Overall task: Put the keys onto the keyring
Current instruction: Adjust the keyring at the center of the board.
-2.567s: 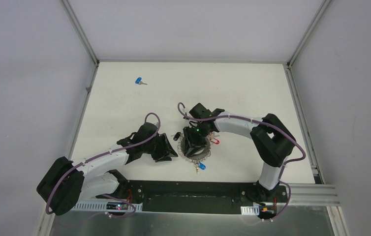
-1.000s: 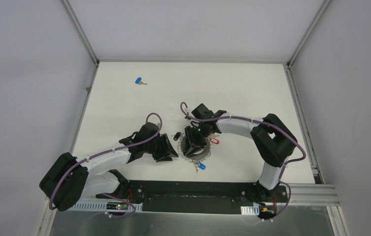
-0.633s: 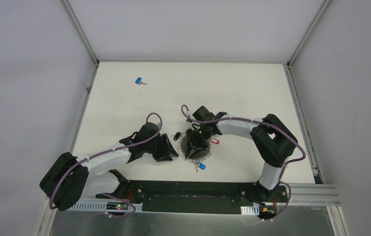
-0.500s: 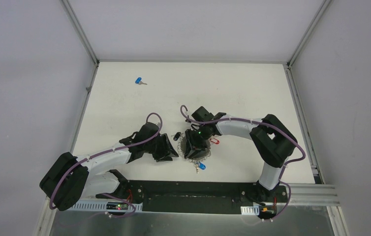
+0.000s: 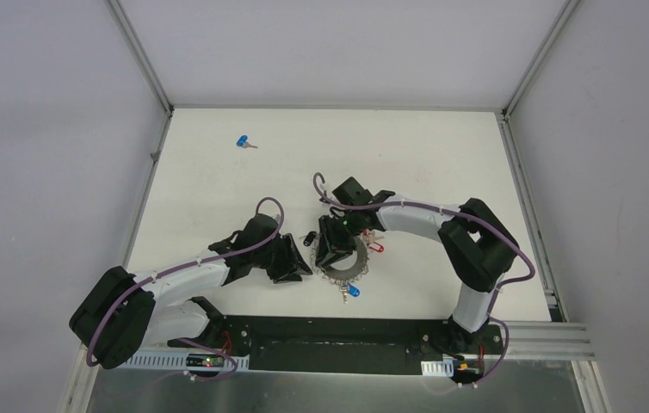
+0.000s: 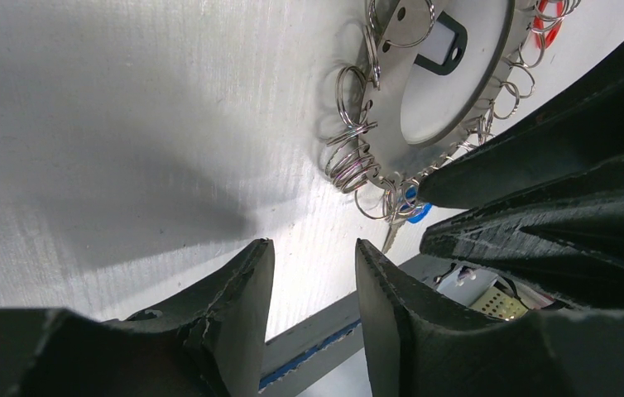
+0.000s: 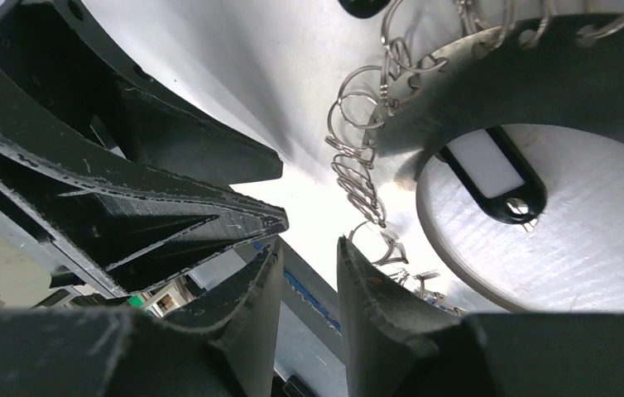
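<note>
The white table (image 5: 441,163) carries everything. The left gripper (image 6: 313,277) hovers low over it with its jaws partly apart and nothing between them. The right gripper (image 7: 304,277) is also partly open, with a narrower gap, and has hold of nothing that I can see.

The keyring (image 7: 491,91) lies flat just ahead of the left gripper's fingertips and under the right gripper's tips, at the edge nearest the left gripper. Its fringe of split rings (image 6: 350,161) bunches close by the right fingertips. A black tag (image 7: 495,175) sits inside the ring.

The loose blue key (image 5: 243,142) lies far ahead and to the left of the left gripper, well apart from both. I cannot find a yellow-headed key.

- **Collision:** the two grippers stand very near each other, so a careless swing could knock them together.
- **Snagging:** a finger catching the split rings would likely drag the ring away.
- **Slipping:** the tiny flat key could skid from a pinch.
</note>
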Action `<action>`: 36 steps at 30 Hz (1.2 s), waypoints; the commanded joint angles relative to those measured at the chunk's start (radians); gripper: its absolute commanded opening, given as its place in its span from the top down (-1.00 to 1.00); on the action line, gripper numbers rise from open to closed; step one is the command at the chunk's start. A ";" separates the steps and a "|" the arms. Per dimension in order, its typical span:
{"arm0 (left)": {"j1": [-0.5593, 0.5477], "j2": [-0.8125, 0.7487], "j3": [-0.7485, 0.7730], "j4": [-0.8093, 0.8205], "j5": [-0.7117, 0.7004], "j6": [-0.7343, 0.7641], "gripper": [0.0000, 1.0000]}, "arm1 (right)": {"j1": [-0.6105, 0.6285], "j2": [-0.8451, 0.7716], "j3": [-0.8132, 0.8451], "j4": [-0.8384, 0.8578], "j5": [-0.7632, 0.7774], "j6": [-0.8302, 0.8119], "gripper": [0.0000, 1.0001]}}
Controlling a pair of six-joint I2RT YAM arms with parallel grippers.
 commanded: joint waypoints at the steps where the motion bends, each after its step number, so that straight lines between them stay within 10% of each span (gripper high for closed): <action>1: -0.009 -0.015 0.001 0.048 0.024 0.004 0.18 | -0.021 -0.071 -0.011 0.004 0.016 -0.012 0.34; 21: -0.048 0.326 0.191 0.247 0.104 0.031 0.35 | -0.209 -0.197 -0.178 -0.018 -0.034 -0.071 0.35; 36: -0.072 0.021 0.126 0.068 -0.042 0.112 0.18 | -0.206 -0.219 -0.162 -0.143 0.043 -0.163 0.35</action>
